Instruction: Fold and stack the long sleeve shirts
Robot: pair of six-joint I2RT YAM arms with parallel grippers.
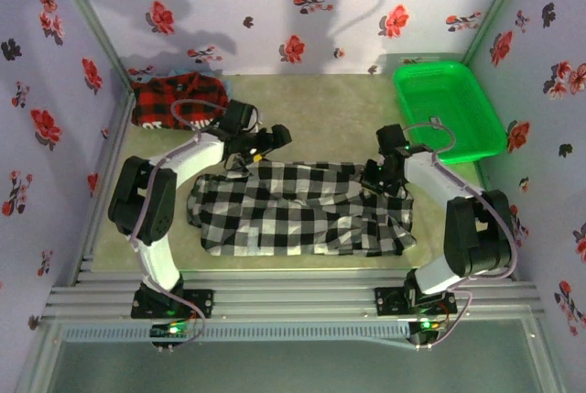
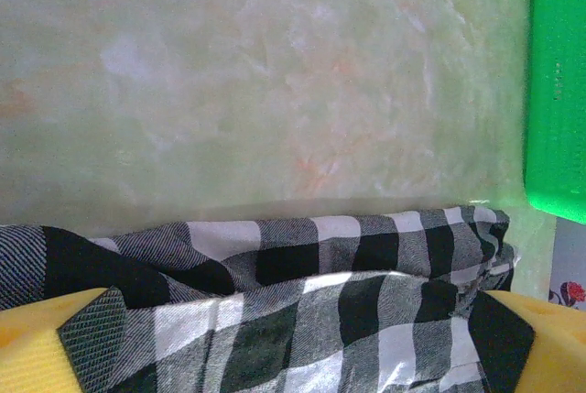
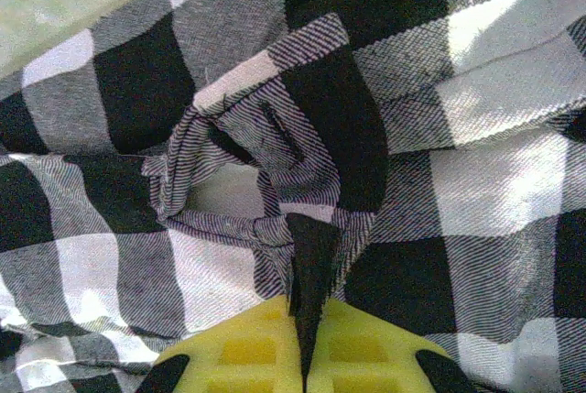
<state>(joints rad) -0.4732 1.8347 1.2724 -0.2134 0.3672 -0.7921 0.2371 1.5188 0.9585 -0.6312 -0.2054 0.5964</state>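
on table [image 1: 311, 118] centre, checked shirt [image 1: 302, 210] mid-fold: left gripper [image 2: 293, 338] wide over hem [image 2: 302, 228], right gripper [image 3: 307, 269] pinching cuff [image 3: 247, 164]; next, left must close.

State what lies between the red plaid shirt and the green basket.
In the top view, mostly bare table separates red plaid shirt from green basket.

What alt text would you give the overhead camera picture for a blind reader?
A black-and-white checked shirt lies spread and rumpled on a pale table, with the robot's left gripper and right gripper down at its far edge. A red-and-black plaid shirt lies far left, and a green basket far right.
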